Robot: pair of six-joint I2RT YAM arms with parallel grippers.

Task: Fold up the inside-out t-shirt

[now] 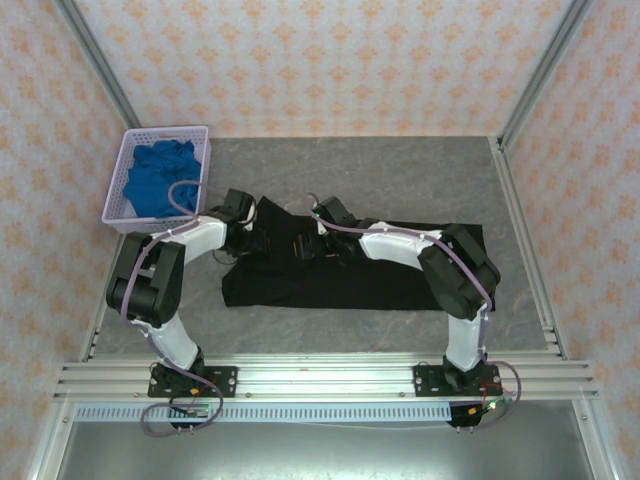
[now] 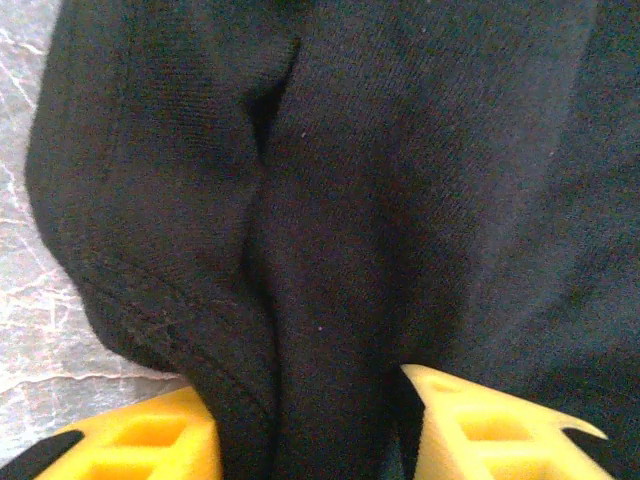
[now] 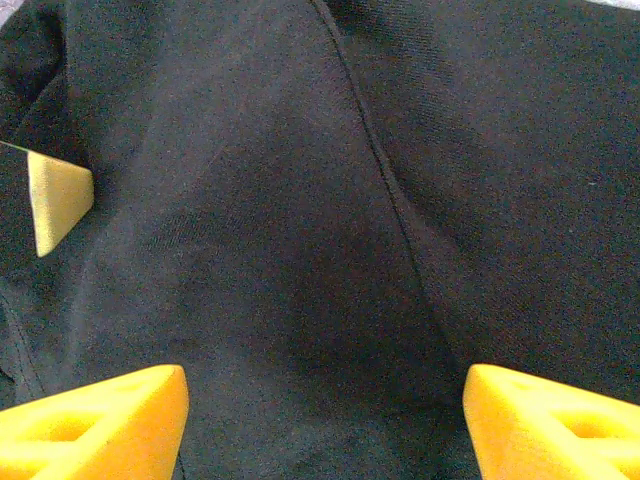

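The table (image 1: 400,170) carries the shirt (image 1: 340,285), a wide black band across its middle, just ahead of both arm bases. Both grippers rest on its far-left part: the left gripper (image 1: 252,238) at the shirt's left end and the right gripper (image 1: 312,245) just beside it, toward the middle.

The overhead view hides the jaws under the wrists. The left wrist view shows the left gripper (image 2: 305,385) partly closed, a raised fold of shirt (image 2: 400,200) filling the gap between its fingers (image 2: 150,435). Whether the fold is clamped cannot be told. The right wrist view shows the right gripper (image 3: 325,372) spread wide over flat shirt (image 3: 250,250), holding nothing, with a seam (image 3: 380,170) running between its fingers (image 3: 110,410).

The basket (image 1: 115,195) with the blue cloth (image 1: 155,180) sits at the far left corner, near the left gripper. Bare table lies beyond and to the right of the shirt. The left wrist view shows the hem (image 2: 150,320) curving over bare table (image 2: 30,330).
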